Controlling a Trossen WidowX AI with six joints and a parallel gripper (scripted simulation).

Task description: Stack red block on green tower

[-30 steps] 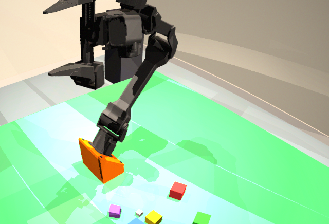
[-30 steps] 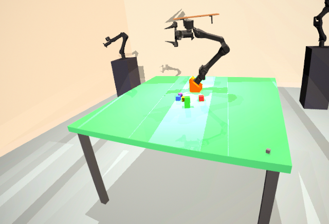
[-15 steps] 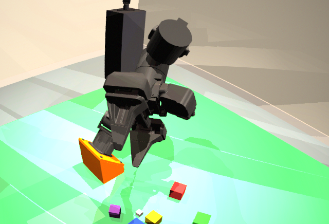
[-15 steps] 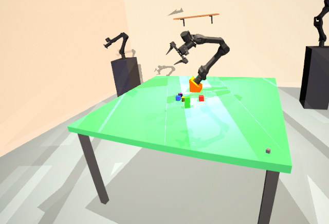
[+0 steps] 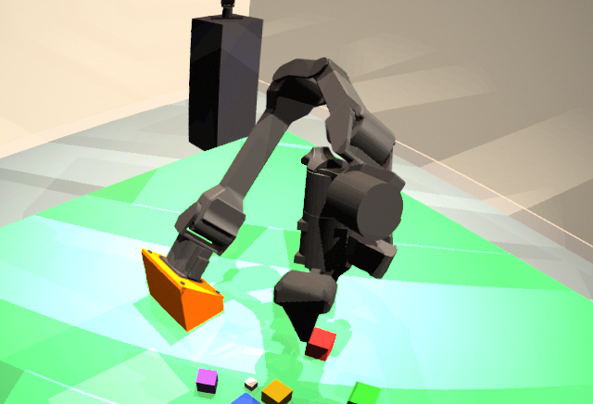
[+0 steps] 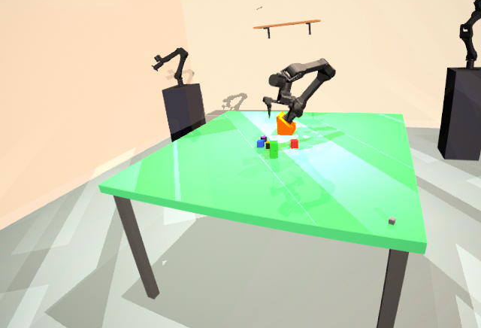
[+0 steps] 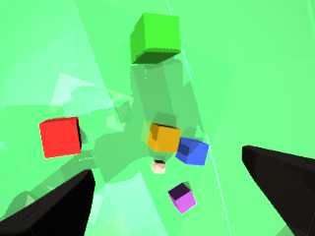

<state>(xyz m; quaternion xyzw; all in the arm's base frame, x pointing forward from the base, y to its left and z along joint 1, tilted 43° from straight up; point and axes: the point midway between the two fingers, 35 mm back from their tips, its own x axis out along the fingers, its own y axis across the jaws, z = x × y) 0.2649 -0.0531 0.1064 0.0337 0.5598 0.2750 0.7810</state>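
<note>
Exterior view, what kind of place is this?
Probably a robot test room: a bare room with one green table, an arm mounted on it beside small colored blocks, and more arms on dark pedestals around it.

- No lettering, label, brand mark, number or sign can be read anywhere in my three views.
- The faces of the blocks I look down on are plain color, with no print on them.
</note>
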